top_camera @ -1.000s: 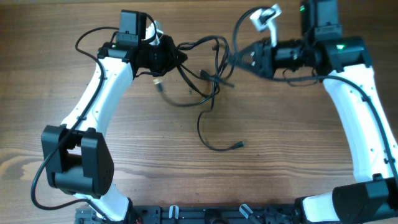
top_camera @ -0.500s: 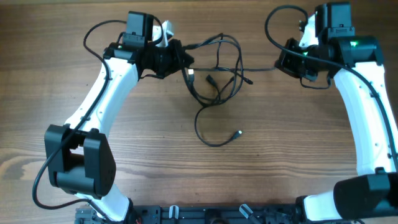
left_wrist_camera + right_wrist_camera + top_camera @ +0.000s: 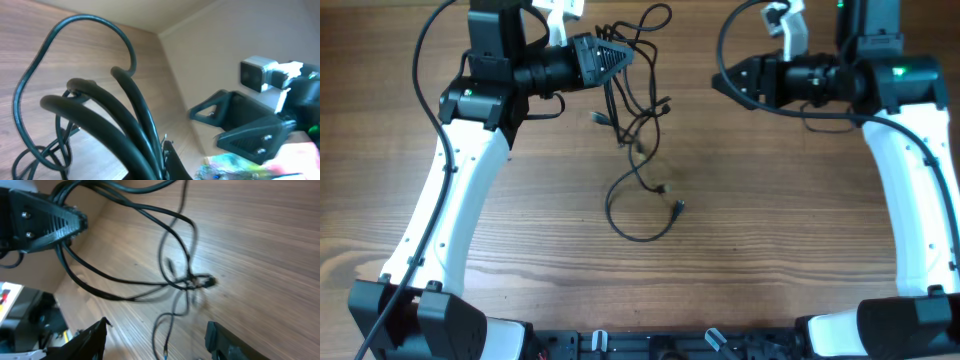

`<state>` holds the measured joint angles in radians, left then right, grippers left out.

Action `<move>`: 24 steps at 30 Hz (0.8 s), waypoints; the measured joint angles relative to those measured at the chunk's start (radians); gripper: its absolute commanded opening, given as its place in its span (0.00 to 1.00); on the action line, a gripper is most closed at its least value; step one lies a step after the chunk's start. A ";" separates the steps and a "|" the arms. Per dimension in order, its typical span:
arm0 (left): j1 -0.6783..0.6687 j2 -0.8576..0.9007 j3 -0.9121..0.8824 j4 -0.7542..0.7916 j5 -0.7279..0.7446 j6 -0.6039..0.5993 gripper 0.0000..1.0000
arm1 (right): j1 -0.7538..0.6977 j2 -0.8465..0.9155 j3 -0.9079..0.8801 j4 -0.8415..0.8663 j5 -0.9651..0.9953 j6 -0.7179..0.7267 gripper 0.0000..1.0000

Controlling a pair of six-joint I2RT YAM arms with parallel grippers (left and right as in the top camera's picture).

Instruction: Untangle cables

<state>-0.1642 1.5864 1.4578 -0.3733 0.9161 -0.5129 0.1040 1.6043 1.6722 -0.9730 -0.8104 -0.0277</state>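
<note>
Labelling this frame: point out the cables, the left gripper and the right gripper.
cables (image 3: 191, 283): right wrist view, the knot.
left gripper (image 3: 618, 58): overhead view, its shut tips.
right gripper (image 3: 722, 80): overhead view, between its tips.

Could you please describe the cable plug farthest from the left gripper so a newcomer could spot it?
On the table, the left gripper pinches the cables at the far edge. They trail into one open loop; the plug is its free right end, nearer the arm bases than any other plug.

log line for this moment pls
left gripper: shut on cables | right gripper: open, empty, clear of cables | cables: still tangled, hanging from left gripper, tail looped on table
</note>
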 measured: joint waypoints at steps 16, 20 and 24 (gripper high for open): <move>-0.001 0.000 0.000 0.011 0.051 -0.488 0.04 | 0.294 0.110 0.000 0.145 -0.008 -0.051 0.55; -0.001 0.000 0.004 -0.249 -0.088 -0.377 0.04 | 0.295 0.129 0.000 0.112 0.039 -0.053 0.53; -0.007 0.039 -0.032 -0.352 -0.278 -0.309 0.05 | 0.295 0.129 0.000 0.050 0.169 -0.003 0.53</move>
<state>-0.1711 1.6257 1.4254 -0.7250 0.6380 -0.8219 0.3988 1.7336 1.6722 -0.9230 -0.6411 -0.0307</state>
